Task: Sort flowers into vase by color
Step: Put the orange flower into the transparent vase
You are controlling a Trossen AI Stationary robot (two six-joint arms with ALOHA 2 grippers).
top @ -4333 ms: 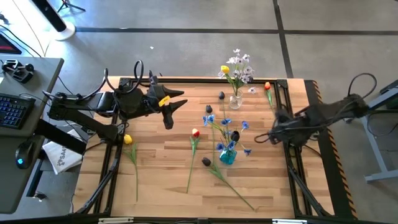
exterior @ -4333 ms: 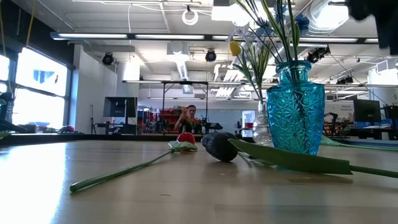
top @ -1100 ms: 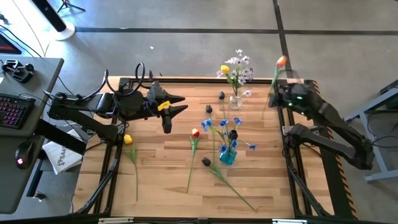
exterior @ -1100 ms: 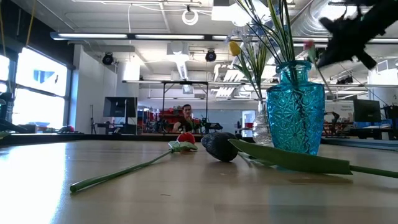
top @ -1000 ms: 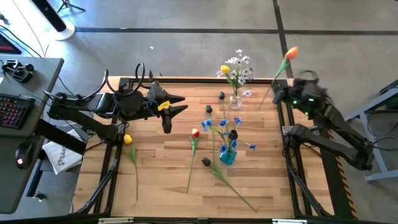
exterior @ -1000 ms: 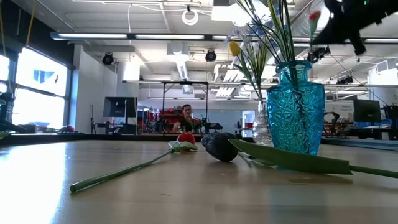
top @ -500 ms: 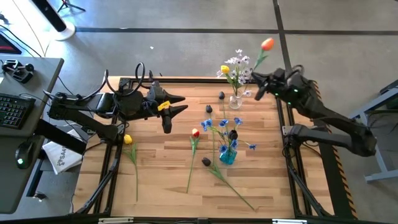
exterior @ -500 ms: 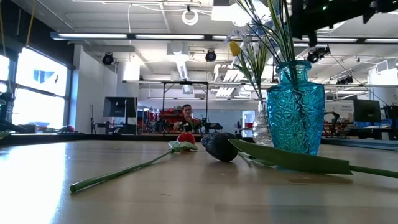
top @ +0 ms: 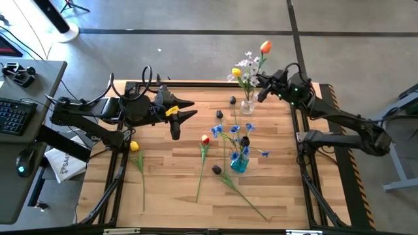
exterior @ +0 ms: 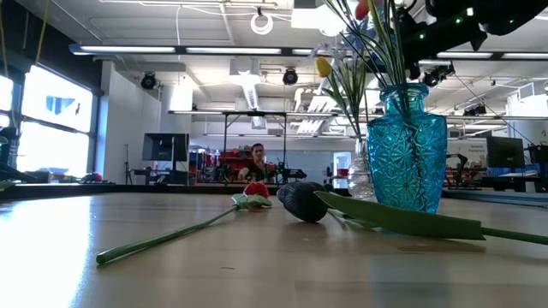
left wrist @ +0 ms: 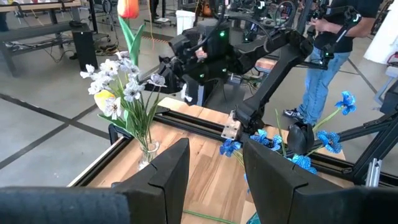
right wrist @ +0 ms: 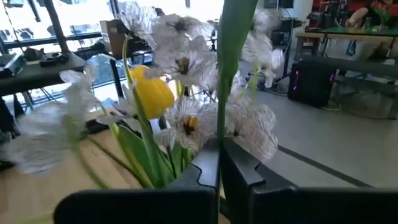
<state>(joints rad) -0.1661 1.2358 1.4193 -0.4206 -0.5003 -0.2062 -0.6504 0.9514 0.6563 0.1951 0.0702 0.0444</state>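
1. Red-orange tulip (top: 265, 46) was held upright in the air, stem pinched between the right gripper's (top: 259, 85) fingers, bloom just above the white-lilac spray.
2. White-lilac spray (top: 250, 70) and one yellow tulip (top: 237, 72) stood in the clear vase (top: 247, 106) at the desk's far edge.
3. Blue sprays (top: 228, 130) and a dark purple tulip (top: 246, 141) stood in the blue vase (top: 239, 163) mid-desk.
4. Second yellow tulip (top: 134, 147) lay flat near the left edge.
5. Red tulip (top: 205, 140) lay flat left of the blue vase.
6. Dark purple tulip (top: 217, 170) lay flat, long stem running toward the near edge.
7. Two dark purple heads (top: 232, 100) lay near the clear vase.
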